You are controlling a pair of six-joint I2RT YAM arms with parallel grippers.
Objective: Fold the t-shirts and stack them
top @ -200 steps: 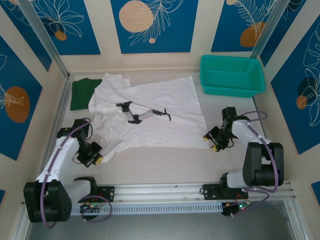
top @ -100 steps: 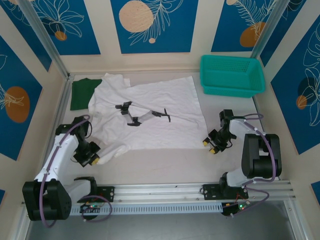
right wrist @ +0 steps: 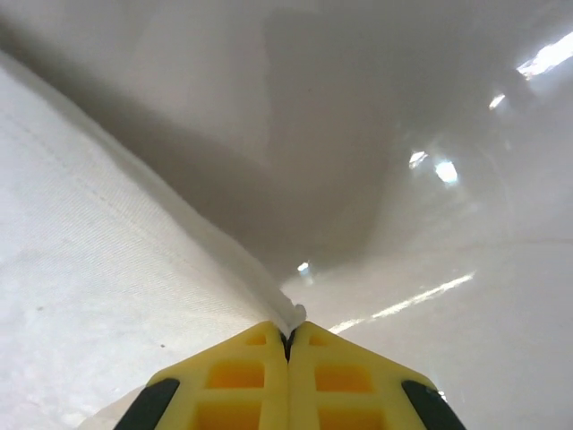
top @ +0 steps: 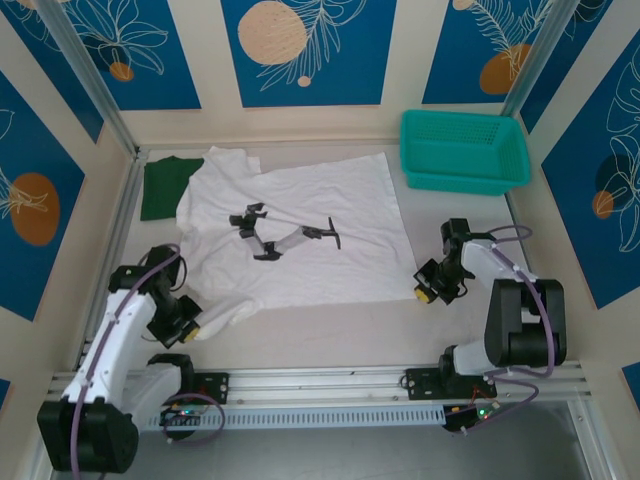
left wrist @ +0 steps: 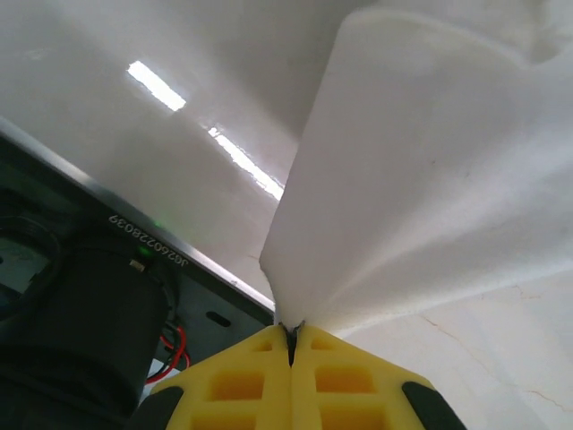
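I see a teal plastic mesh basket (top: 465, 150) sitting at the far right corner of the pale tabletop (top: 330, 325), below blue leaf-printed wall panels (top: 330, 60).

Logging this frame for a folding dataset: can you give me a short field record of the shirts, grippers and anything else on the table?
white shirt: spread on table, print up
green shirt: far left, beside white shirt
left gripper: shut on white shirt's near-left edge
right gripper: shut on its near-right corner
basket: far right, apart from shirts
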